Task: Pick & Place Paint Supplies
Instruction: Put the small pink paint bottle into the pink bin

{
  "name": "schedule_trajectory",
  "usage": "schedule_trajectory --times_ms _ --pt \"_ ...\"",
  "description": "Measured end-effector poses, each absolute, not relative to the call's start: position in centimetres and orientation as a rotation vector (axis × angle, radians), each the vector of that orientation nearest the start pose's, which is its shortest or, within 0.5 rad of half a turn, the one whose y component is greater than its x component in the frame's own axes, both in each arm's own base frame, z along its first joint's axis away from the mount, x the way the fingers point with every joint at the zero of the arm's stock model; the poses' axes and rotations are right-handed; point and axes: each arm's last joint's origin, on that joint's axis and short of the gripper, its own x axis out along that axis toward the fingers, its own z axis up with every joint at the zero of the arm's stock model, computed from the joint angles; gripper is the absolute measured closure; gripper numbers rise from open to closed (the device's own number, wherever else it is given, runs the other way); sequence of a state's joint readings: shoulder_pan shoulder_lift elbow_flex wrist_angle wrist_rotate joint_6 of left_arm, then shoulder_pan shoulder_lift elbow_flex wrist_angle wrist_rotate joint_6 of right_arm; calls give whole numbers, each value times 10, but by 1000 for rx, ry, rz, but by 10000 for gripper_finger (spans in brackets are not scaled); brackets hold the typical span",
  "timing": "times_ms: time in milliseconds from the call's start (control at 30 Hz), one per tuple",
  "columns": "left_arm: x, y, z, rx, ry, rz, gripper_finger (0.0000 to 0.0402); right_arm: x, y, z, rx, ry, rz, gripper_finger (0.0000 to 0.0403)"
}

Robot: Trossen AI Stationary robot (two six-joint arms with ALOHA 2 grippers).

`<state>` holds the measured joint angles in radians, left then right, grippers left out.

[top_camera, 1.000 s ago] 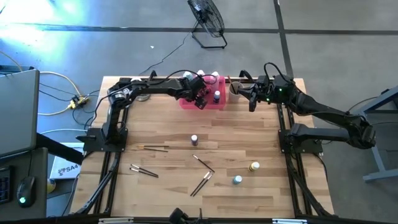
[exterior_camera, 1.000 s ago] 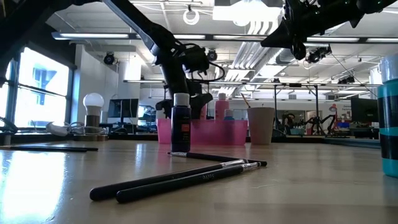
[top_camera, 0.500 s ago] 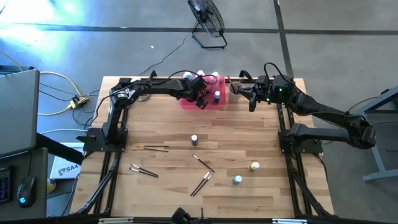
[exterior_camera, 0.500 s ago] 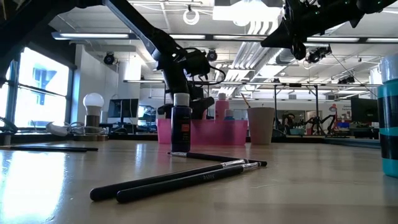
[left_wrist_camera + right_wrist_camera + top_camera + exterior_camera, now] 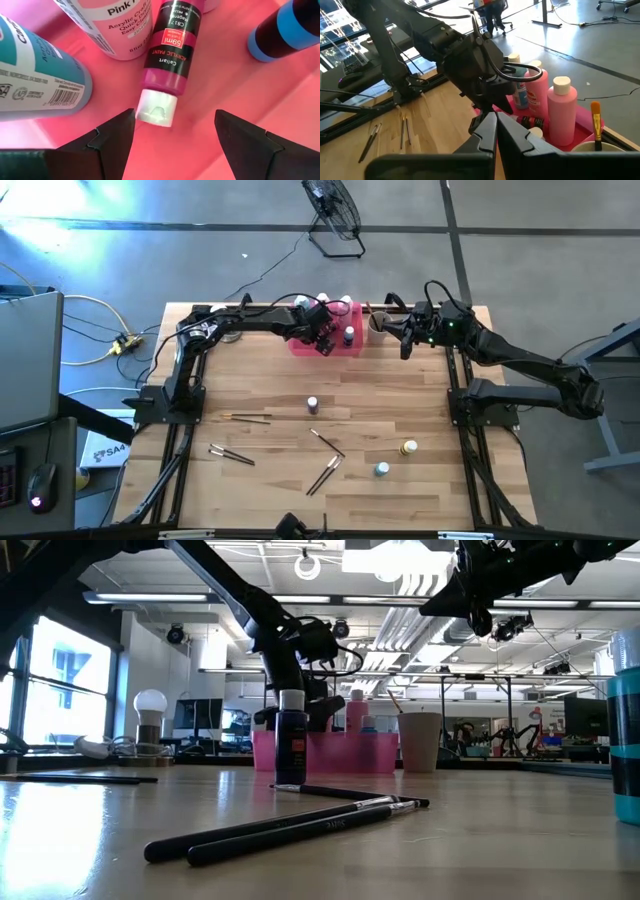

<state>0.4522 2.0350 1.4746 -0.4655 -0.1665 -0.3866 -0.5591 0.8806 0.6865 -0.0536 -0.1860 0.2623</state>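
From above, you see the left gripper (image 5: 322, 340) over the pink tray (image 5: 300, 346) at the table's far edge, and the right gripper (image 5: 405, 340) hanging just beside the tray's right end. On the open wood lie a purple bottle (image 5: 312, 404), a yellow bottle (image 5: 409, 447) and a teal bottle (image 5: 381, 470), all upright, with brushes (image 5: 326, 473) scattered between them, their long axes at mixed angles; one brush (image 5: 250, 417) lies nearly crosswise.

At table height, you see the purple bottle (image 5: 291, 738) standing cap up, its label too small to read. Two dark brushes (image 5: 280, 830) lie side by side before it, tips toward the right, with faint unreadable lettering. Behind stand the tray (image 5: 370, 752) and a beige cup (image 5: 419, 741).

From the left wrist, your left gripper (image 5: 172, 131) is spread wide and holds nothing. A magenta bottle (image 5: 170, 55) lies flat in the tray (image 5: 235, 75), white cap toward the fingers; its label reads "Gallant Acrylic Paint, 59ml". A pink bottle (image 5: 117, 25) beside it reads "Pink" and "Acrylic Craft". A teal bottle (image 5: 35, 75) and a blue bottle (image 5: 285, 30) flank them.

From the right wrist, your right gripper (image 5: 496, 131) is closed and empty. Beyond it stand two pink white-capped bottles (image 5: 561, 111) upright in the tray (image 5: 585, 125).
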Motion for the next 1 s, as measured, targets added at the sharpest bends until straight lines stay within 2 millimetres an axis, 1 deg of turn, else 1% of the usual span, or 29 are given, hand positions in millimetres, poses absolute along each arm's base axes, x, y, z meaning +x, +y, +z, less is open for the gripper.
schedule_trajectory --times_ms 367,700,833,1000 --pt "384 191 170 -518 929 735 130 170 -100 295 351 182 -400 398" --pt "384 191 170 -511 934 747 132 170 -100 295 351 182 -400 398" --pt "383 191 170 -513 938 745 151 170 -100 295 351 182 -400 398" --pt "383 191 170 -515 940 741 192 170 -100 295 351 182 -400 398"
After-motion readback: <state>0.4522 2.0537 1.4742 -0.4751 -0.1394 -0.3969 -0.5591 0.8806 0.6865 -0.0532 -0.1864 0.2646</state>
